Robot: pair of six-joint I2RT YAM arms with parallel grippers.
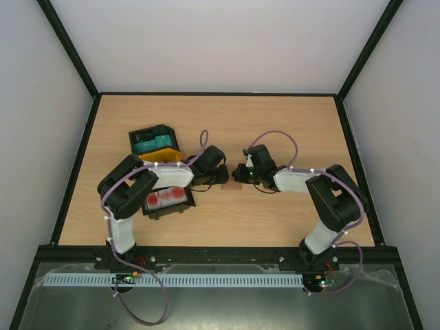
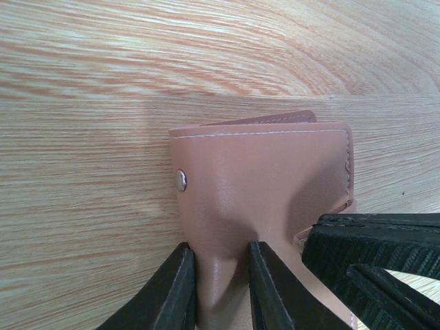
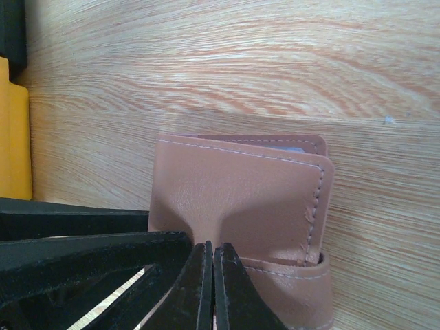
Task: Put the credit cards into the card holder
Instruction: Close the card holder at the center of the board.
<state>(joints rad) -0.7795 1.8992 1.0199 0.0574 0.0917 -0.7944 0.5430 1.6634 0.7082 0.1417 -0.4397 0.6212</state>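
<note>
The brown card holder (image 1: pixel 235 185) lies flat at mid-table between both grippers. My left gripper (image 2: pixel 220 289) is closing on a pinched ridge of the card holder (image 2: pixel 261 179), whose snap stud faces the left wrist camera. My right gripper (image 3: pixel 212 256) is shut on the thin outer leather of the card holder (image 3: pixel 234 189), pulling it into a point. A pale bluish sliver (image 3: pixel 287 148) shows between its flaps. A red-and-white package lies in a black tray, and teal packages lie in another.
A yellow tray (image 1: pixel 162 157) sits between the two black trays (image 1: pixel 180 208) at the left, partly under my left arm, and its edge (image 3: pixel 14 130) shows in the right wrist view. Black frame rails (image 1: pixel 80 148) border the wooden table.
</note>
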